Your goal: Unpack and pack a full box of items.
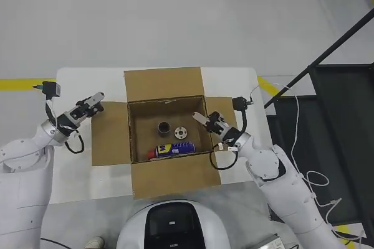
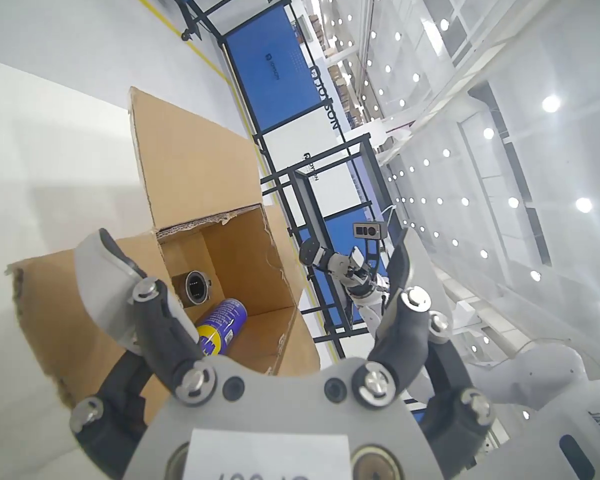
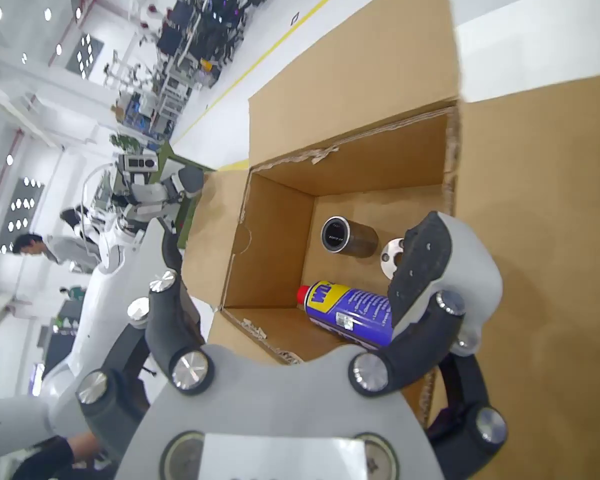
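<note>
Table (image 1: 75, 177): white, with the box set at its middle.
Box (image 1: 164, 84): brown cardboard, its four flaps folded outward.
Contents: a blue spray can (image 1: 174, 149) is laid on its side by the near wall; a metal cylinder (image 1: 164, 129) and a flanged disc (image 1: 181, 132) are seen just beyond it.
Left gripper (image 1: 97, 101): held over the left flap, fingers spread, nothing held.
Right gripper (image 1: 201, 119): held over the box's right edge, fingers spread, empty.
Floor (image 1: 174, 31): grey, marked by a yellow line (image 1: 12, 83).
Far right: a black metal frame (image 1: 336, 81).

The left gripper (image 1: 97, 98) of grey metal with black links and pale fingers (image 2: 100, 262) has its jaws spread wide. The matching right gripper (image 1: 206, 117) is well apart from it, jaws equally wide. Behind each claw a white arm (image 1: 280, 180) trails back, elbow bent.
</note>
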